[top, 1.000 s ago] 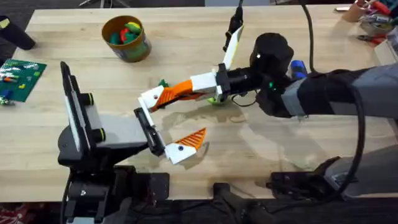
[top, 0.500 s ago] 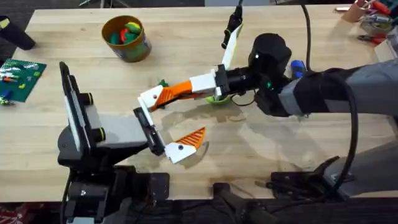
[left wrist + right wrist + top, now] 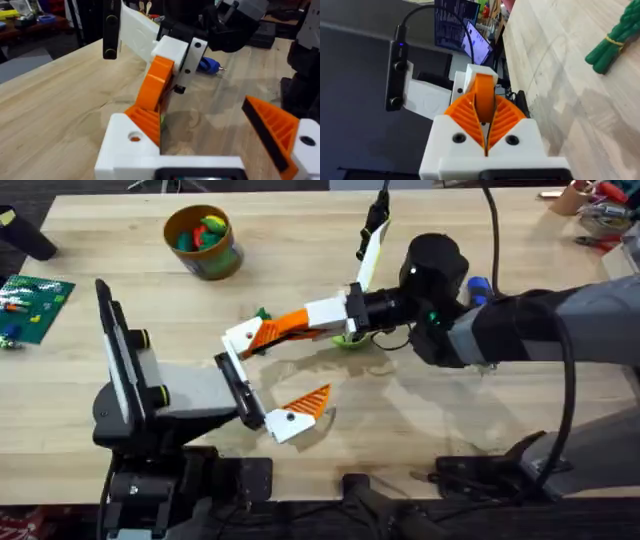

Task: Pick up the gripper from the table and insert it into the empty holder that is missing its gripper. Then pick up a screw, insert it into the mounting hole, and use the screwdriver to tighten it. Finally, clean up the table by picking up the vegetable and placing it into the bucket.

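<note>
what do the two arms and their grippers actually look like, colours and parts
The right arm is black and dark grey with a rounded black wrist housing, a small green light and black cables. The right gripper has white block bases with dark screw holes and orange ribbed pads. The left arm is grey and black; the left gripper has white bases on a black rail and orange ribbed wedge fingers.

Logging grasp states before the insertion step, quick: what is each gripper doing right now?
Left gripper: cannot be told, one finger missing.
Right gripper: closed on nothing.
</note>
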Tool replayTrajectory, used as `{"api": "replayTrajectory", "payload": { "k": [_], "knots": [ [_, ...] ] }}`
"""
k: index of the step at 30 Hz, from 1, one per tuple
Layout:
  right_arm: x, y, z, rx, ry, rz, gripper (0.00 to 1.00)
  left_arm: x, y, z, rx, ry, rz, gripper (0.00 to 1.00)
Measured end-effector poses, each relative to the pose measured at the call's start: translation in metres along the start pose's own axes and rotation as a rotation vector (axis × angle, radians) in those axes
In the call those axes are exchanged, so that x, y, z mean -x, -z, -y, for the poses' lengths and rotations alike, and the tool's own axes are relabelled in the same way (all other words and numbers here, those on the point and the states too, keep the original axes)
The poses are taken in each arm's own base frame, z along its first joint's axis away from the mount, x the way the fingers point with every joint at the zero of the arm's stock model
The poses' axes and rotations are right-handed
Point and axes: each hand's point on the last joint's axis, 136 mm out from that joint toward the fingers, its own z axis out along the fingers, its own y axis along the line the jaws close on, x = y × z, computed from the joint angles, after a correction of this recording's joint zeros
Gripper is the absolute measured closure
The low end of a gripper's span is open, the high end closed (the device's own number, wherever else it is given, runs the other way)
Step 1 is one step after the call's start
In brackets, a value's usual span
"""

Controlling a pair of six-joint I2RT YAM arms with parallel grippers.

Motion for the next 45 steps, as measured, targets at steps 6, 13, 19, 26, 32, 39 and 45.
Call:
{"api": "replayTrajectory", "payload": {
  "k": [6, 13, 19, 26, 32, 39, 45],
  "knots": [
    [0.001, 0.0, -0.002, 0.008, -0.024, 0.002, 0.983, 0.0, 0.0, -0.001, 0.003, -0.005, 0.0, 0.014],
    [0.001, 0.0, -0.003, 0.009, -0.037, 0.002, 0.983, 0.0, 0.0, -0.001, 0.003, -0.006, 0.0, 0.014],
    [0.001, 0.0, -0.002, 0.009, -0.038, 0.003, 0.983, 0.0, 0.0, -0.001, 0.003, -0.006, 0.0, 0.014],
    [0.001, 0.0, -0.003, 0.009, -0.039, 0.002, 0.974, 0.0, 0.0, -0.001, 0.003, -0.005, 0.0, 0.015],
    [-0.001, -0.002, -0.004, 0.013, -0.046, -0.008, 0.703, 0.0, 0.0, 0.0, -0.003, -0.003, 0.0, 0.015],
    [-0.013, -0.01, -0.009, 0.032, -0.034, -0.056, 0.013, 0.0, 0.0, 0.006, -0.036, 0.0, 0.0, 0.014],
    [-0.013, -0.01, -0.009, 0.032, -0.034, -0.057, 0.01, 0.0, 0.0, 0.007, -0.038, 0.0, 0.0, 0.014]
  ]
}}
